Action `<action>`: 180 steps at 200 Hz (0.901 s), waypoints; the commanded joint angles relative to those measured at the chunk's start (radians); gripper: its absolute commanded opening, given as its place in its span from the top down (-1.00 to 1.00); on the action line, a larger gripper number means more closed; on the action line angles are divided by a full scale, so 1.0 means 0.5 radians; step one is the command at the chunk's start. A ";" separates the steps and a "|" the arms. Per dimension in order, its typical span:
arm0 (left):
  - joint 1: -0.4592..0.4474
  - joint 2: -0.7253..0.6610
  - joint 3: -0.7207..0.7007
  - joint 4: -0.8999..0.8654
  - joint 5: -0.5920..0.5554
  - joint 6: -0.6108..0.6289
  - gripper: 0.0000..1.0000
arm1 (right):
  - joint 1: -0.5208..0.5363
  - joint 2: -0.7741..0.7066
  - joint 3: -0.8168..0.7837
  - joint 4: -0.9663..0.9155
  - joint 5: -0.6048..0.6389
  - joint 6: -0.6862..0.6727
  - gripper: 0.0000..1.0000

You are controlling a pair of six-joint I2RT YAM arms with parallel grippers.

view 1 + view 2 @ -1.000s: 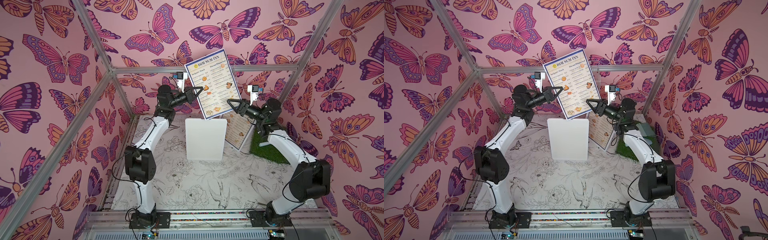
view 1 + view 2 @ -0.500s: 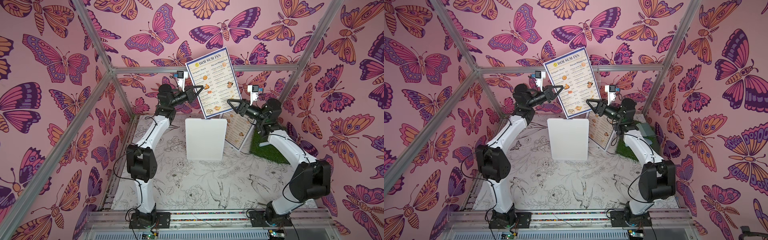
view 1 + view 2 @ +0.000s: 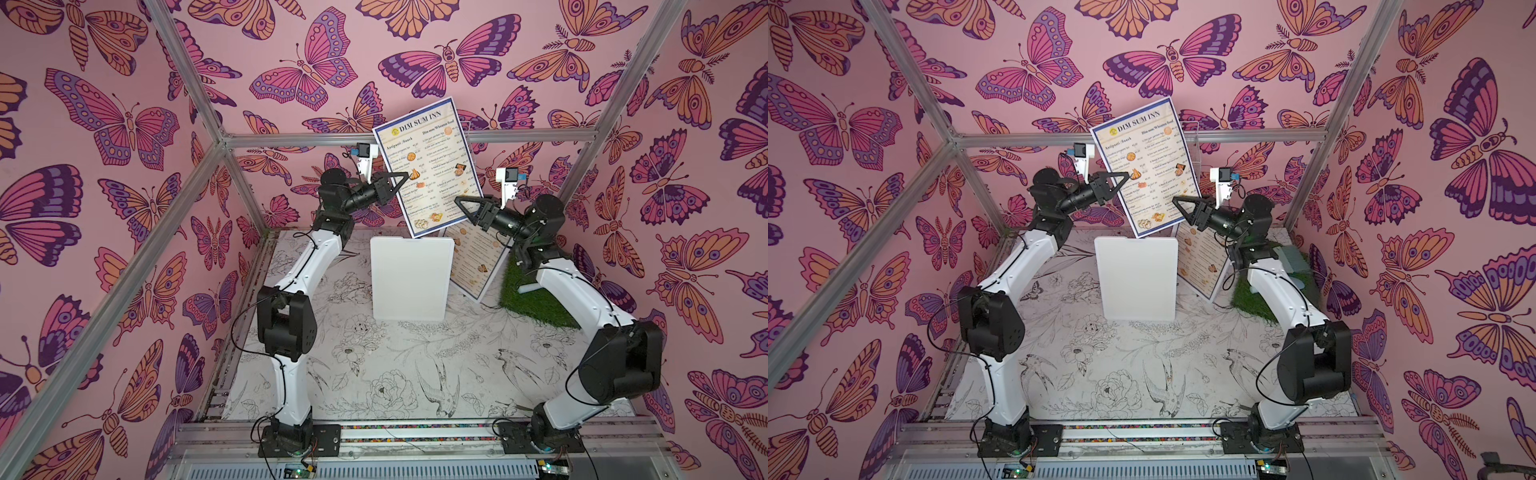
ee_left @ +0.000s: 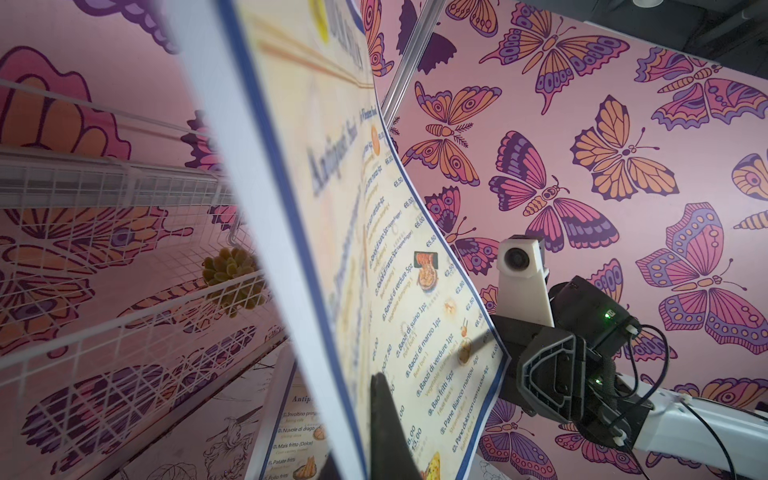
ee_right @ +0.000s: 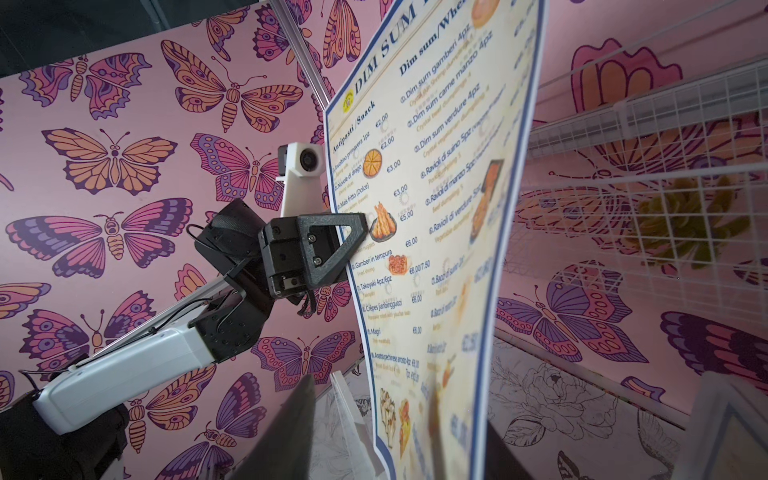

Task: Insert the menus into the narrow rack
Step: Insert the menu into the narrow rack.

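Upper centre, left claw clenched on a raised menu; right claw open astride its edge. Second menu stands propped at centre right, perhaps already racked; unclear.

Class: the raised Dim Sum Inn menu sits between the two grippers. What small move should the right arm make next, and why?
Probably close the right gripper on the near edge of the raised menu. The left gripper alone is shut on the opposite edge, the sheet curves in the wrist views, and the right jaws stand open astride it, so a second grip would likely steady it.
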State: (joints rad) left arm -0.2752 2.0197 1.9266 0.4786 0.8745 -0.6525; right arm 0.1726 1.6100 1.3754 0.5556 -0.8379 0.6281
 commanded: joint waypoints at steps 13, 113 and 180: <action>-0.005 -0.085 -0.082 0.036 0.015 0.049 0.96 | -0.008 0.014 0.053 0.025 -0.030 0.020 0.00; 0.016 -0.210 -0.210 0.018 -0.006 0.112 0.96 | 0.003 0.126 0.081 0.161 -0.078 0.141 -0.01; 0.044 -0.277 -0.321 0.058 -0.010 0.112 0.96 | 0.030 0.180 0.130 0.155 -0.099 0.152 -0.02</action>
State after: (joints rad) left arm -0.2638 1.9236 1.7966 0.4732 0.8703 -0.6102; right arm 0.1761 1.6894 1.3972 0.6022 -0.8654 0.6895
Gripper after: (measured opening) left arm 0.049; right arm 0.510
